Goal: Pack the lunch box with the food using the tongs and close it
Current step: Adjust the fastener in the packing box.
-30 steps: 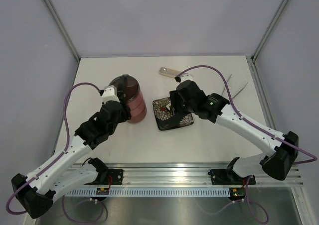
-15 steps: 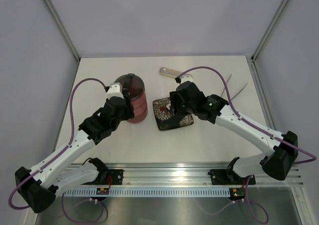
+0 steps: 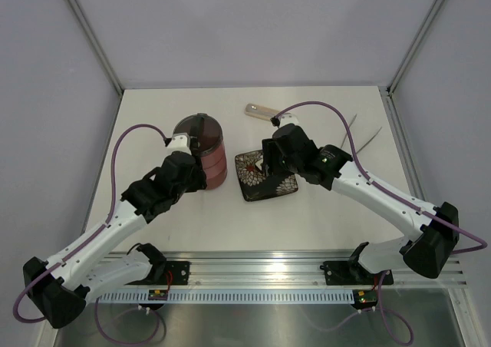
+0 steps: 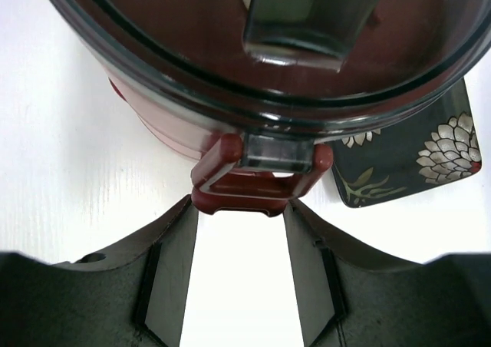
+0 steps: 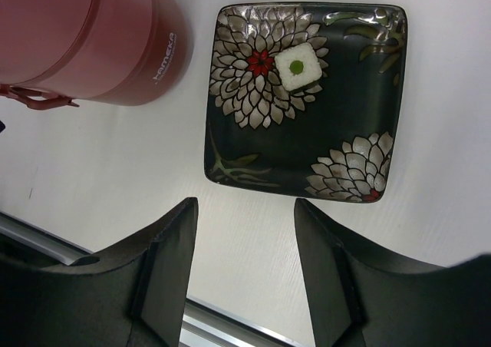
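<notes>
The lunch box point(image 3: 207, 151) stands stacked at mid-left with its grey handled lid point(image 4: 253, 55) on top; its red wall also shows in the right wrist view point(image 5: 92, 40). A red side clasp point(image 4: 257, 186) hangs below the lid's rim. My left gripper point(image 4: 239, 205) is open at the box's near side point(image 3: 198, 180), its fingertips flanking the clasp's lower edge. My right gripper point(image 5: 245, 205) is open and hovers over the near edge of the black flowered plate point(image 3: 270, 187), holding nothing. The tongs point(image 3: 367, 140) lie at the far right. The food is on the plate.
A small white square with a green dot point(image 5: 297, 65) sits on the plate point(image 5: 368, 94). A translucent oblong case point(image 3: 259, 110) lies behind the plate. The right arm's purple cable arches over the table near the tongs. The metal rail runs along the table's near edge.
My left gripper has come down from the lid's side to the box's near side and its jaws have widened a little. The box has shifted slightly right. The right arm has stayed put.
</notes>
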Controlling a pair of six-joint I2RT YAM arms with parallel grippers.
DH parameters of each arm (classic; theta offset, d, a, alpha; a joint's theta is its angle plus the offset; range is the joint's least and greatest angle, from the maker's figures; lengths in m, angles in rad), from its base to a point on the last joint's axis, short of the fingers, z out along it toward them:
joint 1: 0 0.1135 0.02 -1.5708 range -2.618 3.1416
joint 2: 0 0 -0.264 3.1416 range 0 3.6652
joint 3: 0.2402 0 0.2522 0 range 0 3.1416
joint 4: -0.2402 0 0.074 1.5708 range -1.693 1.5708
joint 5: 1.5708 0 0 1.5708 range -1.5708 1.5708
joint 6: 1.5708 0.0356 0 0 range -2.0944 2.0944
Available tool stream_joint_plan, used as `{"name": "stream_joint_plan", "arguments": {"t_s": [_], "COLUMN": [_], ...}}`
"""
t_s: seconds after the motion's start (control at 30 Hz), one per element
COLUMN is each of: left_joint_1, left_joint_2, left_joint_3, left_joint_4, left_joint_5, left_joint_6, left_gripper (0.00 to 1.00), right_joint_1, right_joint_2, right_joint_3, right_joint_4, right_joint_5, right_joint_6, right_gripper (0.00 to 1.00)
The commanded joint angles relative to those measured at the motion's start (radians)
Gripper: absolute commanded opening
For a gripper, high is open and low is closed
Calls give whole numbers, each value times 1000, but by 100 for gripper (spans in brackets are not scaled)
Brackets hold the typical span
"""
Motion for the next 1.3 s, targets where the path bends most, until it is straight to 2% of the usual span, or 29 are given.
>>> {"name": "stream_joint_plan", "arguments": {"t_s": [0.0, 0.2, 0.37, 0.53, 0.57, 0.67, 0.87, 1.27], "left_joint_1": [-2, -2, -2, -1, -1, -2, -2, -1], "left_joint_2": [-18, -81, -106, -95, -92, -63, -27, -75], "left_joint_3": [29, 119, 200, 204, 201, 196, 126, -40], "left_joint_4": [-39, -162, -211, -172, -162, -93, 31, -3], "left_joint_5": [21, -10, 15, 35, 38, 46, 21, 15], "left_joint_6": [-30, -56, -74, -76, -77, -74, -60, -139], "left_gripper": [51, 55, 46, 21, 13, 7, 4, 3], "right_joint_1": [-15, -26, -29, -30, -32, -30, -33, -46], "right_joint_2": [-11, -12, -6, 3, 3, 5, 5, 6], "right_joint_3": [11, 11, 12, 20, 20, 21, 29, 21], "right_joint_4": [34, 37, 43, 47, 46, 43, 34, 30], "right_joint_5": [-7, -10, -25, -36, -36, -39, -44, -44], "right_joint_6": [-9, -15, -23, -27, -29, -34, -43, -50], "right_gripper": [61, 61, 61, 61, 61, 61, 61, 61]}}
